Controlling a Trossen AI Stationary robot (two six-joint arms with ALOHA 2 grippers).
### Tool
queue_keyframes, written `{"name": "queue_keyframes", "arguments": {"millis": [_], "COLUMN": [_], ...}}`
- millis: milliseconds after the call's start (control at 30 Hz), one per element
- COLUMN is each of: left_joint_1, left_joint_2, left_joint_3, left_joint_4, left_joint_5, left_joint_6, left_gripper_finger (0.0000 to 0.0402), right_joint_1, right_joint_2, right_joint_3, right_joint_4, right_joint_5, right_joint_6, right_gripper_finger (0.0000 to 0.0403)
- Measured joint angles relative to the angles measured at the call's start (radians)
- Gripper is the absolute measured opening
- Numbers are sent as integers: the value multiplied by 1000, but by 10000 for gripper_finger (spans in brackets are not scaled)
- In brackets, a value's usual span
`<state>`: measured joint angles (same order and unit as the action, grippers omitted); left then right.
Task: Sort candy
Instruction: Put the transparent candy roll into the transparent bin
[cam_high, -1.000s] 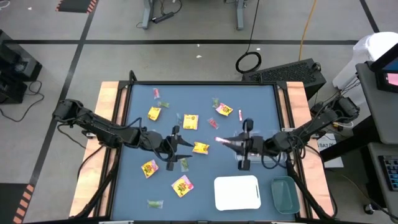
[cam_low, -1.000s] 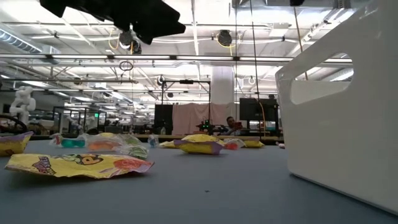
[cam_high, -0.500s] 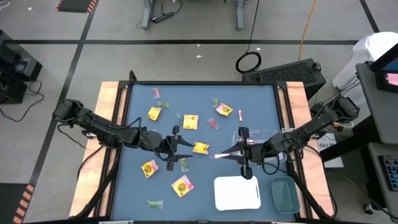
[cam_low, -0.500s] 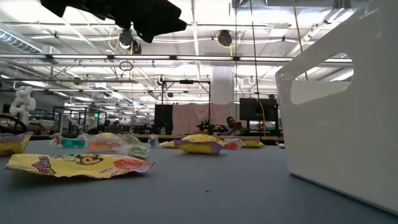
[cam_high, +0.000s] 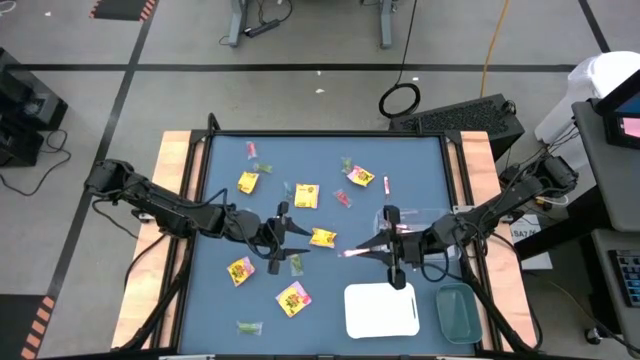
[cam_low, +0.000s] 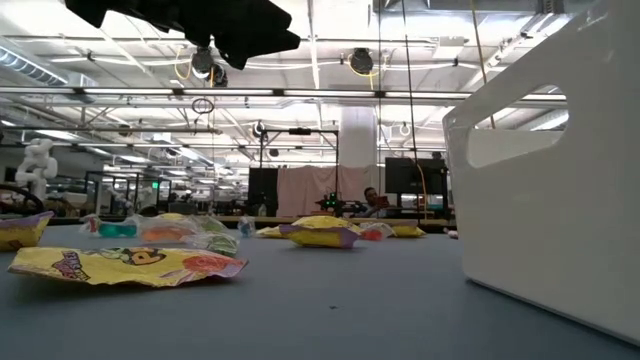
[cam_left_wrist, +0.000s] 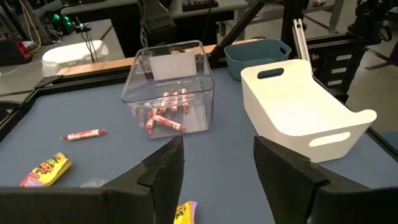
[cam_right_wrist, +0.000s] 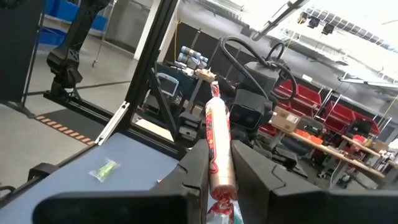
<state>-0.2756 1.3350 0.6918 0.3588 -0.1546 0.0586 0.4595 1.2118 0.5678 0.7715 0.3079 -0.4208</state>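
1. A pink-red candy stick (cam_right_wrist: 219, 146) is pinched between the two fingers of the right gripper (cam_high: 372, 247), standing up out of the grip with its twisted wrapper end showing; the jaws are closed tight on it.
2. In the high view the right gripper holds the stick above the blue table (cam_high: 420, 165), just on the far side of the white tray (cam_high: 381, 309) and right of the middle.
3. More pink-red sticks lie inside a clear tray (cam_left_wrist: 169, 86), and one stick (cam_left_wrist: 83, 134) lies loose on the table beside it.
4. Yellow packets (cam_high: 322, 238) are scattered over the middle and left of the table, one (cam_high: 293, 298) near the front edge, another (cam_high: 248, 182) farther back.
5. Small green wrapped pieces (cam_high: 248, 326) lie among them, one at the near left.
6. The left gripper (cam_high: 285, 236) hangs over the table's middle, its fingers (cam_left_wrist: 163, 169) parted with nothing between them.
7. A teal bin (cam_high: 456, 312) sits right of the white tray at the near right corner.
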Motion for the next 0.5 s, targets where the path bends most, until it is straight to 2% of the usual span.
{"name": "queue_keyframes", "arguments": {"millis": [233,367,500], "left_joint_1": [0,0,0], "left_joint_2": [0,0,0], "left_joint_3": [0,0,0], "left_joint_4": [0,0,-1], "left_joint_5": [0,0,0], "left_joint_6": [0,3,3], "left_gripper_finger": [199,199,199], "right_joint_1": [0,0,0], "right_joint_2": [0,0,0], "right_joint_3": [0,0,0], "right_joint_4": [9,18,30], "right_joint_5": [16,136,302], "right_joint_6": [56,115,228], "right_gripper_finger": [52,52,52]}}
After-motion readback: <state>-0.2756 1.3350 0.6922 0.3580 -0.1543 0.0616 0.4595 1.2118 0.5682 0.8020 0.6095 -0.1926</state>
